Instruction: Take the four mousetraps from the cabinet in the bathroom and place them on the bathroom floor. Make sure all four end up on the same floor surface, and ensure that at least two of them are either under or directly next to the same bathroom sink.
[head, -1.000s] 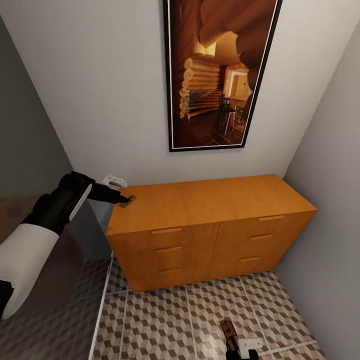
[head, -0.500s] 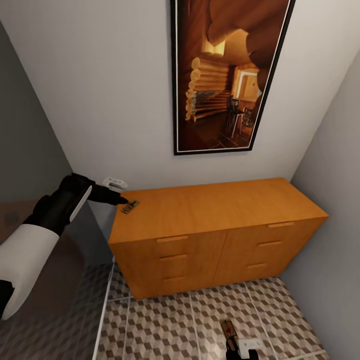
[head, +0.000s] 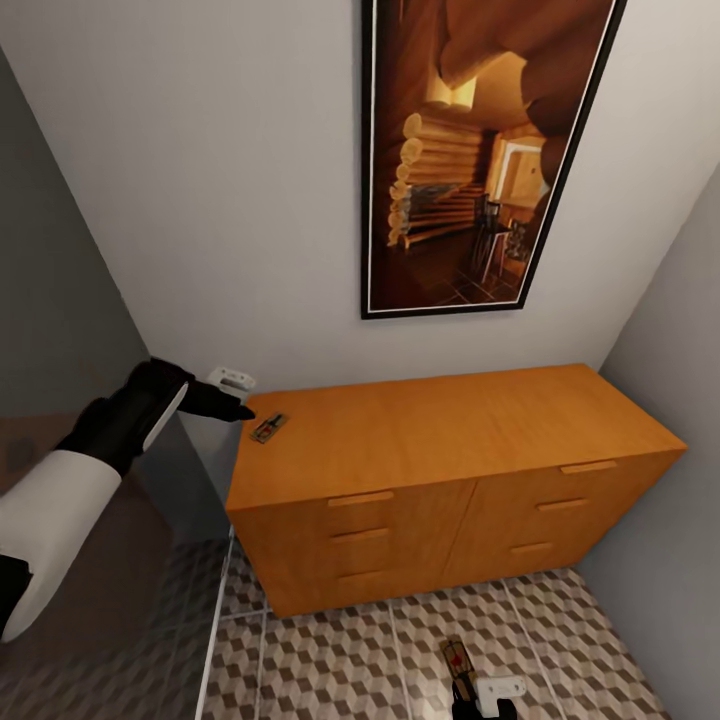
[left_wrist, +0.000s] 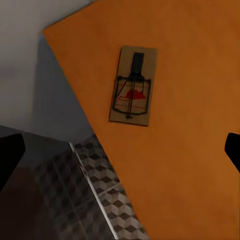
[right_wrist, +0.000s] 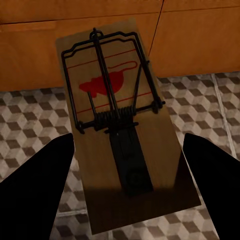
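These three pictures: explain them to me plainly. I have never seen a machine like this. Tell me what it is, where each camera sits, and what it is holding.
This is a simulated two-armed robot on wheels, steered by a person.

The head view looks down from the robot's head. You see an orange wooden cabinet under a framed picture, on a cube-patterned tiled floor. One mousetrap lies on the cabinet top near its corner. The left gripper sits beside it, apart from it.

The left wrist view looks along that arm's fingers at the same trap; its dark fingers stand wide at the picture's edges, so it is open.

The right wrist view shows a second mousetrap between the right gripper's fingers above the floor; whether they grip it, I cannot tell.
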